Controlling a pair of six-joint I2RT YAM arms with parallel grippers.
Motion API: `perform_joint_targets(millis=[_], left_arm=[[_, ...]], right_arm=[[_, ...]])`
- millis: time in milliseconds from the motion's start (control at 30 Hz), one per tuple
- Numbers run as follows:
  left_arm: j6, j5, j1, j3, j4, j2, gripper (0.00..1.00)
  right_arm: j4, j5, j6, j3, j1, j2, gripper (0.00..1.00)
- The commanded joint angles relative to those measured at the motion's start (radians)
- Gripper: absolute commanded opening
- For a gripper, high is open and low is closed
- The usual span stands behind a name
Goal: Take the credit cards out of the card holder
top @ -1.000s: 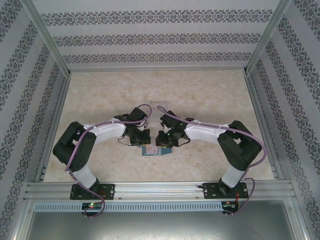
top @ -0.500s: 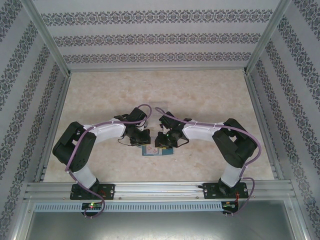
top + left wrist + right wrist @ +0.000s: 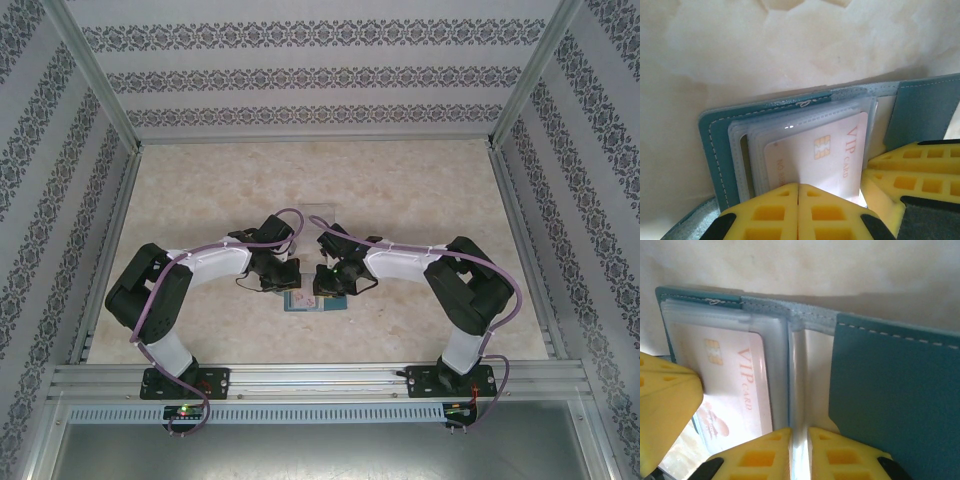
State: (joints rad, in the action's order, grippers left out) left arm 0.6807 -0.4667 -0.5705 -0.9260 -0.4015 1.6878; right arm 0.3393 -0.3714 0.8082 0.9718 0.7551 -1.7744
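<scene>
The teal card holder [image 3: 306, 301] lies open on the table between both grippers. In the left wrist view its clear sleeves hold a pinkish-white credit card [image 3: 825, 150] marked VIP, inside the teal cover [image 3: 715, 145]. My left gripper [image 3: 798, 186] is shut, with its yellow tips resting on that card's sleeve. My right gripper [image 3: 800, 432] is closed to a narrow gap with a clear sleeve [image 3: 799, 390] running between its fingers, beside the teal flap [image 3: 890, 390] and the card [image 3: 735, 375]. Any other cards are hidden under the sleeves.
The marble-patterned table [image 3: 420, 190] is fenced by patterned walls and metal posts. An aluminium rail [image 3: 320, 378] runs along the near edge, with both arm bases on it. The two arms crowd together over the holder near the table's middle front.
The right arm has moved left, closer over the holder, and its jaws have narrowed. The left arm and the holder have stayed put.
</scene>
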Motion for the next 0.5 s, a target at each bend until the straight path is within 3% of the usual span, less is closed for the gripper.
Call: perform_joint_targets(millis=[0,233,467], left_arm=[[-0.027,0.033,-0.011,0.001,-0.059,0.009,0.06],[-0.033,0.040,-0.011,-0.002,-0.075,0.000,0.07],[-0.030,0.038,-0.011,-0.002,-0.076,-0.002,0.06]], right_arm=[[0.074,0.067,-0.017,0.007,0.000,-0.013,0.15],[0.077,0.077,-0.011,0.000,-0.002,0.038,0.15],[0.010,0.003,0.017,0.010,-0.001,0.072,0.24]])
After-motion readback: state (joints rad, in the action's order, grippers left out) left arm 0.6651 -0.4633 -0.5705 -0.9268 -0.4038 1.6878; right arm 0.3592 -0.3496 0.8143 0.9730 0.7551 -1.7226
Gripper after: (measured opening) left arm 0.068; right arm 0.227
